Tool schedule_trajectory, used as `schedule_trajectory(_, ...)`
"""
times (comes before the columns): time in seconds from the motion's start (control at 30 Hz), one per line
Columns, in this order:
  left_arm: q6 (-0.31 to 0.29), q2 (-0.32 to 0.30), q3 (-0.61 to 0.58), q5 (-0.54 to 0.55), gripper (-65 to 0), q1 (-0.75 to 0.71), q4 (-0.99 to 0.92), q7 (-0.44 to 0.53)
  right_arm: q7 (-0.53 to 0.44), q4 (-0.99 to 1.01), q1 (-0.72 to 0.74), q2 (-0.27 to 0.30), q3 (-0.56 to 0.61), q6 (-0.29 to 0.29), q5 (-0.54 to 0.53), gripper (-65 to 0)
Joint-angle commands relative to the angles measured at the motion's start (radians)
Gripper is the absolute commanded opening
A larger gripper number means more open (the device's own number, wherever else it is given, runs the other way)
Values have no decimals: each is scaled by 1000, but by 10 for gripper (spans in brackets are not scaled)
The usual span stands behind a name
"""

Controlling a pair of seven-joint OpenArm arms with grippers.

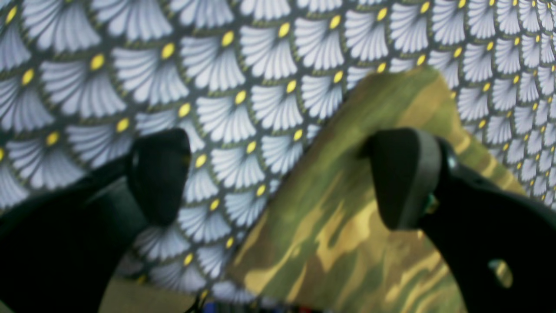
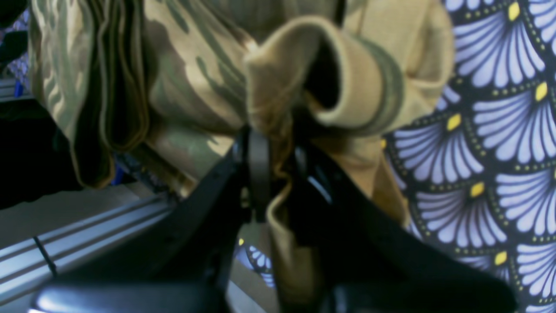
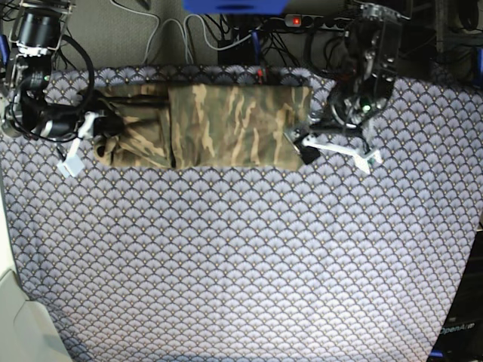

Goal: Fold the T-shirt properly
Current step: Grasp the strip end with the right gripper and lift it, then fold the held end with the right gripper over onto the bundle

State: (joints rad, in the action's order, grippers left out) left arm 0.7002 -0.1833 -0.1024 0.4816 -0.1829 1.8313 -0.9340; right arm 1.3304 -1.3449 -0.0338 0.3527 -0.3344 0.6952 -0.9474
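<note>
the right gripper's (image 2: 278,174) fingers (image 2: 259,169) clamp the t-shirt's (image 3: 226,124) bunched end at the tablecloth's (image 3: 241,264) far edge, the left gripper (image 1: 278,178) gapes over the other corner.

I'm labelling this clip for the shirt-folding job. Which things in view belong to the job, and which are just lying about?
Belongs to the job:
- T-shirt, partly folded into a long strip
- right end effector, pinching a bunched edge of it
- left end effector, open over its other end

Just there:
- patterned tablecloth underneath
- cables and power strip behind the table
</note>
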Motion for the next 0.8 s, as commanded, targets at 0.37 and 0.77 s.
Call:
schedule_trajectory(0.37,-2,-41,117,-4,0,-40,78,7,64,-178,22,-20,-73,3,-20,-650)
schedule_trajectory(0.77,-2,-41,208,-4,0,-83,55,7,66,-483,-22,-172,-35,3,-18,-650)
